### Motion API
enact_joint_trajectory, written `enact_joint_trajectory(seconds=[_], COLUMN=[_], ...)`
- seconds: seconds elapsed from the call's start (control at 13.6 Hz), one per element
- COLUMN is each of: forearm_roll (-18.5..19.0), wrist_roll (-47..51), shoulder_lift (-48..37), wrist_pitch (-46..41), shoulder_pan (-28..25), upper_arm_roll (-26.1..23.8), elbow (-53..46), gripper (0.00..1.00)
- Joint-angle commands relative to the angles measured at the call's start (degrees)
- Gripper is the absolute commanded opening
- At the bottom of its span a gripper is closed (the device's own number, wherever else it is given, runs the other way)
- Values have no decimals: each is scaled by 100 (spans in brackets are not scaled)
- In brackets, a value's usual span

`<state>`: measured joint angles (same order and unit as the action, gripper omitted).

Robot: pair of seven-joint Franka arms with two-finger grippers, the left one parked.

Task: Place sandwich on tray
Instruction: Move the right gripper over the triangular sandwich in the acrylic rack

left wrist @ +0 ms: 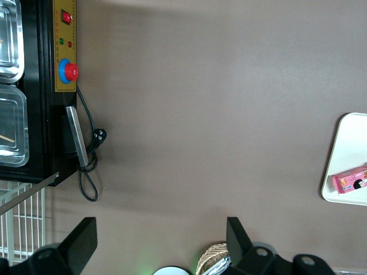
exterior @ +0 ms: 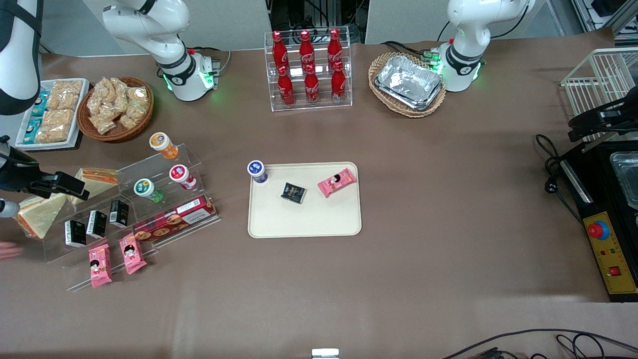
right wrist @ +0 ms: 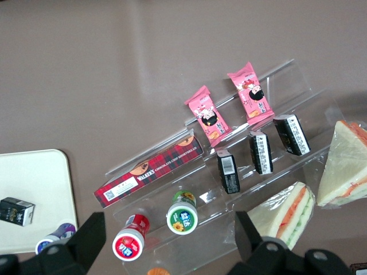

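Observation:
Two clear-wrapped sandwiches lie at the working arm's end of the table, by a clear acrylic display stand [exterior: 149, 199]. One sandwich [exterior: 97, 179] is on the stand's upper step, the other sandwich [exterior: 40, 214] is nearer the front camera. Both show in the right wrist view, the first sandwich [right wrist: 287, 215] and the second sandwich [right wrist: 344, 166]. The cream tray [exterior: 304, 219] lies mid-table and shows in the right wrist view [right wrist: 34, 177]. My right gripper [exterior: 65, 185] hovers above the sandwiches, open and empty, and its spread fingers show in the wrist view [right wrist: 169, 240].
The tray holds a blue-lidded cup [exterior: 256, 170], a black packet [exterior: 293, 192] and a pink snack packet [exterior: 337, 182]. The stand carries small cups, black boxes, a tartan biscuit box [exterior: 174, 219] and pink packets [exterior: 99, 267]. Cola bottles [exterior: 309, 70] and snack baskets stand farther from the camera.

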<state>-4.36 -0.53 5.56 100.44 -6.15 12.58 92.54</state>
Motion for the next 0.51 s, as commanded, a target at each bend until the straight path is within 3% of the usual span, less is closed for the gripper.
enact_joint_trajectory(seconds=[0.0, 0.29, 0.44], forearm_roll=[-30, -13, 162], wrist_roll=[0, 35, 559], shoulder_lift=[51, 51, 51], wrist_pitch=[11, 46, 239], shoulder_pan=[35, 35, 78], upper_arm_roll=[-10, 16, 78], elbow=[-87, -113, -104], gripper=[100, 100, 100])
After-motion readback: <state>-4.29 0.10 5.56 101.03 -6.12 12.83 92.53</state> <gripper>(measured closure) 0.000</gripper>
